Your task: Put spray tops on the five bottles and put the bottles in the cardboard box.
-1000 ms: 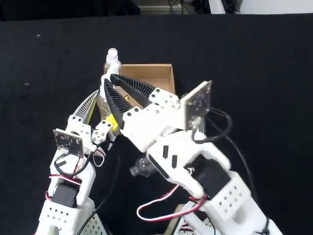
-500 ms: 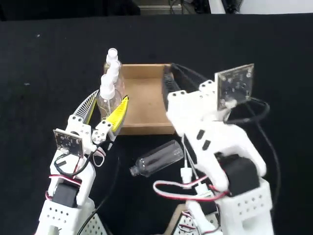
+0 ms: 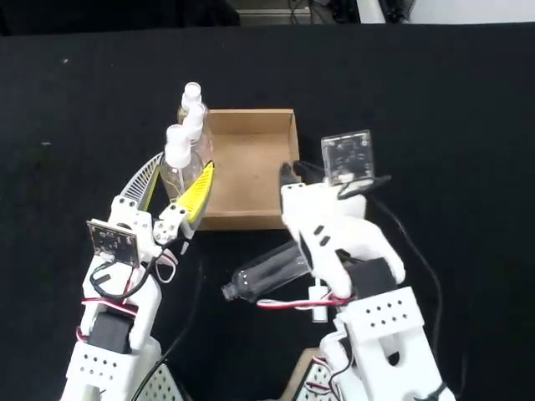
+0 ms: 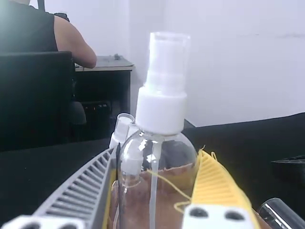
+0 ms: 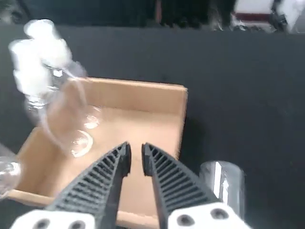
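The left gripper, with one yellow and one grey finger, was clamped on the body of an upright clear plastic bottle with a white spray top, at the left wall of the brown cardboard box. The black-fingered right gripper hung above the box's near right side, all but closed, with nothing between its fingers. A clear uncapped bottle lay on its side on the black bench, near the box's front wall and partly beneath the right arm.
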Available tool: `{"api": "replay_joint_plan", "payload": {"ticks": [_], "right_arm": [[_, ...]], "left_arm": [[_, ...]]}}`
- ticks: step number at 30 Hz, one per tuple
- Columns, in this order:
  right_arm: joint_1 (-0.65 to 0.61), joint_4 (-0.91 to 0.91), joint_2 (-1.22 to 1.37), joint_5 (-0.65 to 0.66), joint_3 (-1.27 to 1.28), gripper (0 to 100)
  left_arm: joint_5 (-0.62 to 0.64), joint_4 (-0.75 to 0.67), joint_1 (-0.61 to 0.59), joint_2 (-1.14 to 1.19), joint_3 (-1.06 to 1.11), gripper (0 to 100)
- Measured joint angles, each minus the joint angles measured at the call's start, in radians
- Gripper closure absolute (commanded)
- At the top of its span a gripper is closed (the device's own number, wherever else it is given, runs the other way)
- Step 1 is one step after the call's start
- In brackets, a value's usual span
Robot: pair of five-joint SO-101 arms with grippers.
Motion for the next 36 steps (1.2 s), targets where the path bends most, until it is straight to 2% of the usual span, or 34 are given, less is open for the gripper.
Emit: {"api": "replay_joint_plan", "payload": {"ticks": [6, 9, 15, 21, 27, 31, 36], "right_arm": [[0.015, -0.003, 0.000, 0.000, 0.012, 97.3], [0.017, -0.003, 0.000, 0.000, 0.015, 97.3], [-0.015, -0.075, 0.000, 0.000, 0.089, 97.3], [-0.031, -0.107, 0.000, 0.000, 0.107, 97.3], [-0.031, -0.107, 0.000, 0.000, 0.107, 97.3], [-0.031, -0.107, 0.000, 0.000, 0.110, 97.3], [-0.031, -0.107, 0.000, 0.000, 0.110, 97.3]], "left_arm": [[0.000, 0.000, -0.003, 0.000, 0.000, 97], [0.000, 0.000, -0.051, 0.000, 0.000, 97], [0.000, -0.006, -0.313, 0.000, 0.000, 97], [0.000, -0.109, -0.608, 0.003, 0.002, 97], [0.000, -0.256, -0.753, 0.060, 0.003, 97], [0.000, -0.308, -0.789, 0.189, -0.066, 97], [0.000, -0.318, -0.842, 0.508, -0.318, 97]]}}
